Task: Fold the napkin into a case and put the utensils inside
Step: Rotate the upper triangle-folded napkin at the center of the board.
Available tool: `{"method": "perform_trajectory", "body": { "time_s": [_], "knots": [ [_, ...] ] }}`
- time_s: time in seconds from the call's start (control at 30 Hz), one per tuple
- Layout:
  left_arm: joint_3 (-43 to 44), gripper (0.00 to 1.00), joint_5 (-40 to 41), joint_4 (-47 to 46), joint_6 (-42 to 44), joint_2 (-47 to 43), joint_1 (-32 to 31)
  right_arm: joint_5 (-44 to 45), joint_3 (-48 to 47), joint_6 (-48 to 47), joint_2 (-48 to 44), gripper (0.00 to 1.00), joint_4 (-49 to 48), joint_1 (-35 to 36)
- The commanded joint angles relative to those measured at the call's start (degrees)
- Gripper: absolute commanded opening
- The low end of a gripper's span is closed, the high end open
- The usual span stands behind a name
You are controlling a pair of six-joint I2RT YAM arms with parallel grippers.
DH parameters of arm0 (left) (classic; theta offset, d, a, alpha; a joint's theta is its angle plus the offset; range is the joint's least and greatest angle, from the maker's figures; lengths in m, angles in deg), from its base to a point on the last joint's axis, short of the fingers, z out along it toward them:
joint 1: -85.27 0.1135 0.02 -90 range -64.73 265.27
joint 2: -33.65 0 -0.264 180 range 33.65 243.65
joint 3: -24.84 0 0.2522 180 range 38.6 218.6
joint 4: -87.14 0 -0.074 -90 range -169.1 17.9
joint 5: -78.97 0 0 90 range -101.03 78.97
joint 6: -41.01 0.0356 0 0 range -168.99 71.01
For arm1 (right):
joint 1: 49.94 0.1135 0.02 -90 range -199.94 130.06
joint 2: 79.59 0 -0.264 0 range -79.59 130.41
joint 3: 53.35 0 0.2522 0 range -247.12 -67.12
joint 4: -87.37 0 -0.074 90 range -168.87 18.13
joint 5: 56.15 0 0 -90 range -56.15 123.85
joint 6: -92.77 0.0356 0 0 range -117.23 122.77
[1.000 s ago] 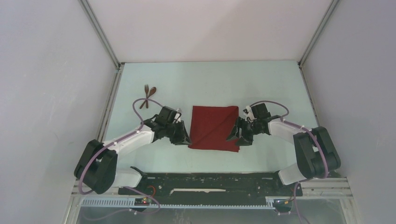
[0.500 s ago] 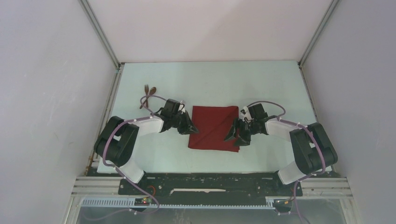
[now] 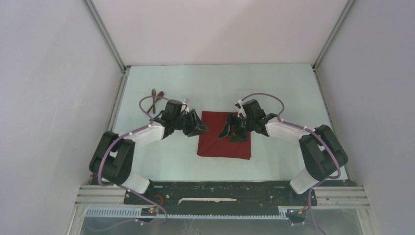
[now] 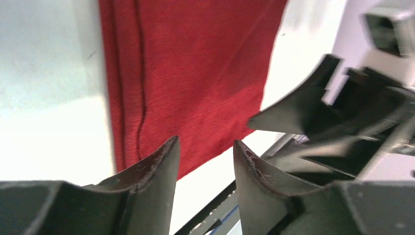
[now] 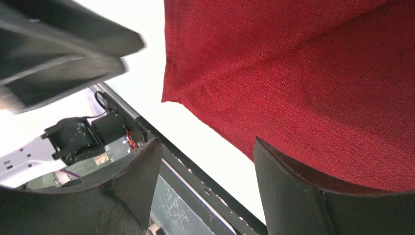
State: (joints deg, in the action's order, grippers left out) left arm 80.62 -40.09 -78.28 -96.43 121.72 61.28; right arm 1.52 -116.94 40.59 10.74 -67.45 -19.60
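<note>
Jaws of the left arm (image 3: 147, 132) stand partly open and empty, just off the upper-left corner of the napkin (image 3: 222, 144). Those of the right arm (image 3: 288, 129) gape wide, also empty, over its upper-right part. The cloth lies folded mid-worktop (image 3: 279, 88), not yet a narrow case. Toward the upper left the utensils (image 3: 156, 99) lie crossed, untouched. Folding seems in hand; next, each pair must pinch an edge cleanly, catching every layer.

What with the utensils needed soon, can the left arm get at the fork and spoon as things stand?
Probably yes. The fork and spoon lie in the open just beyond the left arm; only its cable loops near them. The left claw, at the napkin's edge, is open and empty.
</note>
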Motion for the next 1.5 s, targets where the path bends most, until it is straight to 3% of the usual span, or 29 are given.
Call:
{"method": "perform_trajectory", "body": {
  "time_s": [0.0, 0.1, 0.33, 0.53, 0.63, 0.7, 0.9, 1.1, 1.23, 1.33, 1.47],
  "knots": [
    [3.97, 0.52, 4.45, 8.8, 3.32, -7.07, 1.75, 5.28, -1.46, 4.14, 1.51, 0.76, 0.35, 2.45],
    [1.15, 0.55, 8.16, 11.42, 4.87, -8.49, 1.93, 6.17, -1.48, 3.28, 0.97, 0.76, 1.72, 3.51],
    [-7.83, 0.58, 6.94, 4.53, 3.61, -7.03, 1.77, 8.1, -1.46, 0.39, -2.16, 0.75, 5.5, 3.42],
    [-12.45, 0.43, 5.41, -0.15, 1.74, -6.0, 0.8, 8.95, -0.89, -0.23, -3.43, 0.74, 6.3, 3.41],
    [-14.72, 0.41, 3.85, -4.7, -0.47, -4.83, -0.18, 8.79, -0.35, 0.01, -4.28, 0.74, 5.89, 3.49],
    [-16.37, 0.35, 2.89, -8.53, -2.62, -4.14, -1.13, 8.99, 0.21, 0.16, -5.16, 0.73, 5.73, 3.58],
    [-19.96, 0.19, 3.67, -15.85, -8.11, -2.62, -5.6, 10.0, 0.97, -0.9, -7.4, 0.73, 6.69, 3.58],
    [-20.88, 0.1, 1.78, -27.03, -17.79, -0.52, -12.55, 11.12, 0.92, -3.49, -7.13, 0.73, 7.09, 3.74],
    [-23.43, 0.14, 1.74, -28.88, -21.15, -2.64, -13.03, 16.39, -0.18, -6.24, -6.81, 0.74, 10.33, 6.24],
    [-25.61, 0.26, 1.46, -27.25, -21.43, -6.31, -12.44, 22.0, -2.11, -7.26, -5.75, 0.74, 13.03, 10.4],
    [-27.72, 0.41, 2.94, -16.14, -16.56, -14.89, -7.68, 29.69, -8.57, -6.05, -1.79, 0.72, 19.09, 18.6]
  ]
}}
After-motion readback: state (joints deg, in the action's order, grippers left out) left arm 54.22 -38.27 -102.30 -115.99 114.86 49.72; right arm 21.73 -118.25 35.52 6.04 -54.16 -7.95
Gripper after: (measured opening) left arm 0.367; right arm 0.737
